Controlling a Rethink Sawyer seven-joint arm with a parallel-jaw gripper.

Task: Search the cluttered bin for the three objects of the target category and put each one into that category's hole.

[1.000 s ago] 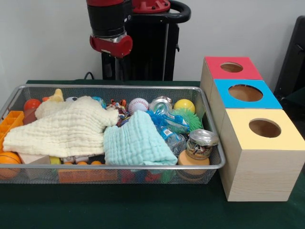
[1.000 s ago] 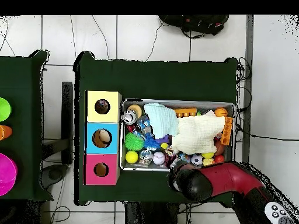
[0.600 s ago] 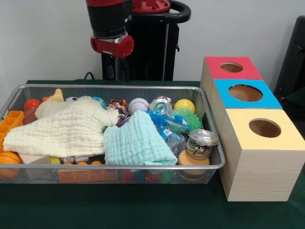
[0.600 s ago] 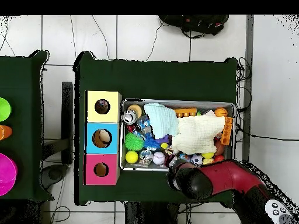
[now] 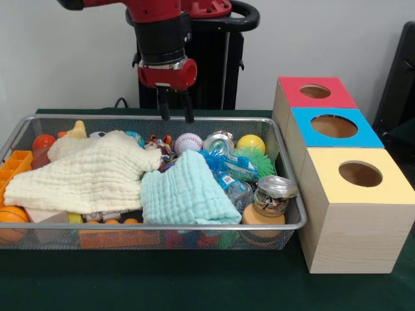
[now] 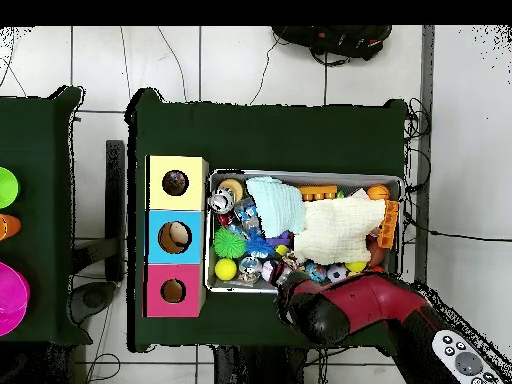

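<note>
My gripper hangs open and empty over the far rim of the wire bin, just above and behind a baseball. Beside the baseball lie a silver can, a yellow ball and a green spiky ball. A cream cloth and a teal cloth cover much of the bin's contents. To the right stand three boxes with holes: red, blue and yellow. In the overhead view the arm partly covers the baseball.
A lidded jar, a plastic bottle, an orange ball, a red ball and an orange tray also lie in the bin. The boxes stand close against the bin's right end. Coloured bowls rest on a side table.
The arm has shifted right in the front view and come down; the gripper's fingers now show above the bin's far rim. From overhead, the arm has moved partly over the baseball.
</note>
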